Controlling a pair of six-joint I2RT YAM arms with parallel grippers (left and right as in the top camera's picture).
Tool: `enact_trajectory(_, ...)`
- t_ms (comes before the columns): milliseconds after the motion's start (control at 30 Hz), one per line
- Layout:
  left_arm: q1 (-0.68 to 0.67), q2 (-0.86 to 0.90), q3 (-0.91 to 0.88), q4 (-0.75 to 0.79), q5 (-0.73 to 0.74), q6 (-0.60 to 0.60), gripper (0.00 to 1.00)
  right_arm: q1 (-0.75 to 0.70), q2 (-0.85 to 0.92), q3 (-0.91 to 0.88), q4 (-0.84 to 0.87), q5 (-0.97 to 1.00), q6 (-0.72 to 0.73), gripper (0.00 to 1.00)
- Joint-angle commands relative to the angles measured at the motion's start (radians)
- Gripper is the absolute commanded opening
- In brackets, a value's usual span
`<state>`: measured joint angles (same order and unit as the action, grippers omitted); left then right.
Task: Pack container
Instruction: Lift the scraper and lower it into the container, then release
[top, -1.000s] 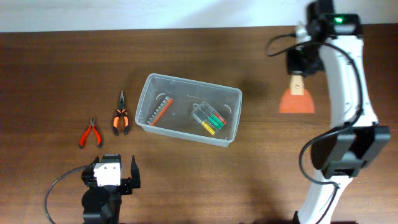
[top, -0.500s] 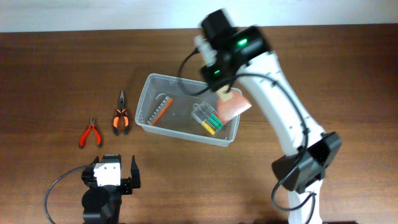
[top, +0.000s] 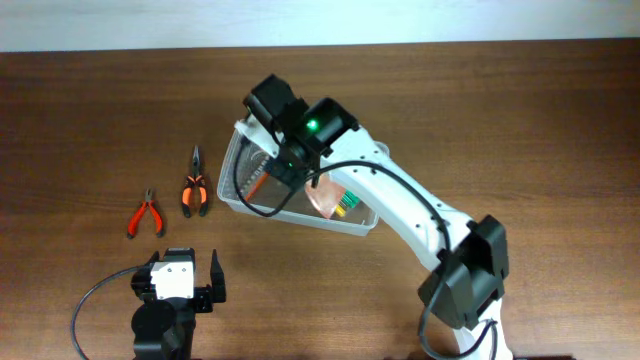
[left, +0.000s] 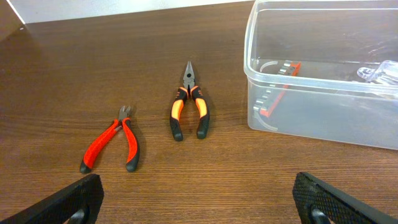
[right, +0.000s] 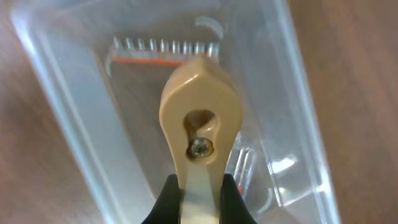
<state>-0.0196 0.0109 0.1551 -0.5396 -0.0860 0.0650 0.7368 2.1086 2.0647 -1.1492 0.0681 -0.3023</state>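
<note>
The clear plastic container (top: 234, 160) stands mid-table; it also shows in the left wrist view (left: 323, 121) and the right wrist view (right: 74, 124). My right gripper (right: 200, 190) is shut on the tan handle of a scraper (right: 200, 93) and holds it over the container's inside; its orange blade (top: 325, 195) shows under the arm. A red bit strip (top: 258, 180) (right: 165, 53) and a clear case of coloured bits (top: 347, 202) lie in the container. My left gripper (top: 178, 278) (left: 199, 199) is open and empty near the front edge.
Orange-and-black needle-nose pliers (top: 194, 185) (left: 189, 109) and red-handled cutters (top: 146, 214) (left: 112, 144) lie on the table left of the container. The right arm (top: 400, 205) stretches across the container's right half.
The right arm swung from the table's right side leftward with the scraper, now over the container's middle. The left arm has not moved.
</note>
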Motion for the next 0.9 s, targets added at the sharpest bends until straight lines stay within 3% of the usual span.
enact_trajectory(0, -0.005, -0.006, -0.007, 0.002, -0.007, 0.019, 0.99, -0.034, -0.005, -0.136, 0.060, 0.039, -0.042, 0.04)
enact_trajectory(233, -0.005, -0.006, -0.007, 0.001, -0.007, 0.019, 0.99, -0.091, 0.017, -0.288, 0.141, 0.045, -0.041, 0.04)
enact_trajectory(633, -0.005, -0.006, -0.007, 0.001, -0.007, 0.019, 0.99, -0.109, 0.026, -0.292, 0.159, 0.037, -0.037, 0.05)
enact_trajectory(667, -0.005, -0.006, -0.007, 0.001, -0.007, 0.019, 0.99, -0.109, 0.026, -0.292, 0.161, 0.037, -0.037, 0.09)
enact_trajectory(733, -0.005, -0.006, -0.007, 0.001, -0.007, 0.019, 0.99, -0.109, 0.026, -0.292, 0.164, 0.037, -0.038, 0.28)
enact_trajectory(800, -0.005, -0.006, -0.007, 0.001, -0.007, 0.019, 0.99, -0.109, 0.026, -0.292, 0.167, 0.037, -0.038, 0.40)
enact_trajectory(833, -0.005, -0.006, -0.007, 0.001, -0.007, 0.019, 0.99, -0.109, 0.026, -0.292, 0.167, 0.037, -0.038, 0.56)
enact_trajectory(867, -0.005, -0.006, -0.007, 0.001, -0.007, 0.019, 0.99, -0.109, 0.025, -0.292, 0.167, 0.037, -0.038, 0.61)
